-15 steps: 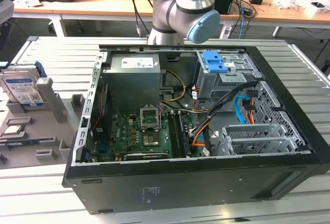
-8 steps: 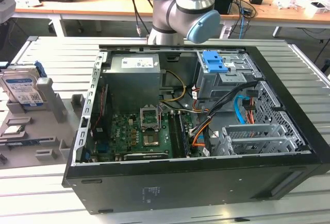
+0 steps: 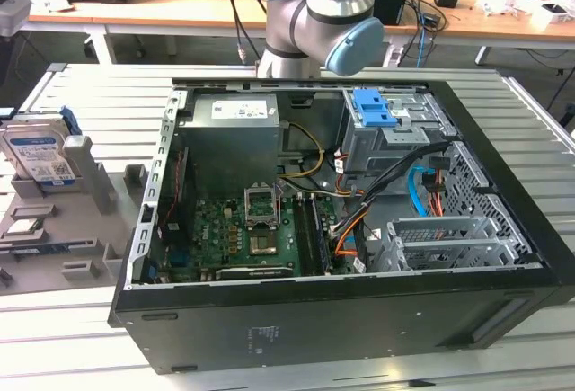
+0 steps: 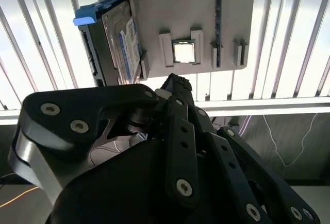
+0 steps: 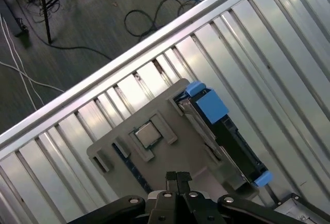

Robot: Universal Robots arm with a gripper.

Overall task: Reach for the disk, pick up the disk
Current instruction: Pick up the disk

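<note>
gripper [image 5: 177, 176] clenched, empty, near grey plastic fixture [image 5: 170, 149] | flat silver metal disk with blue rails [image 5: 227, 131] propped there, untouched | likely stiff, weighty, fragile; grasp across rails

The arm [image 3: 325, 15], a silver tube and a grey joint with a blue cap, stood well off to the exterior view's right of the grey fixture [image 3: 97, 195]. In the first wrist view the gripper [image 5: 177, 176] pointed down at that fixture from above, clear of it and touching nothing. Its black fingertips [image 5: 170, 175] were pressed together with nothing between them, and the linkage bars [image 4: 181, 147] were folded in close behind.
</note>
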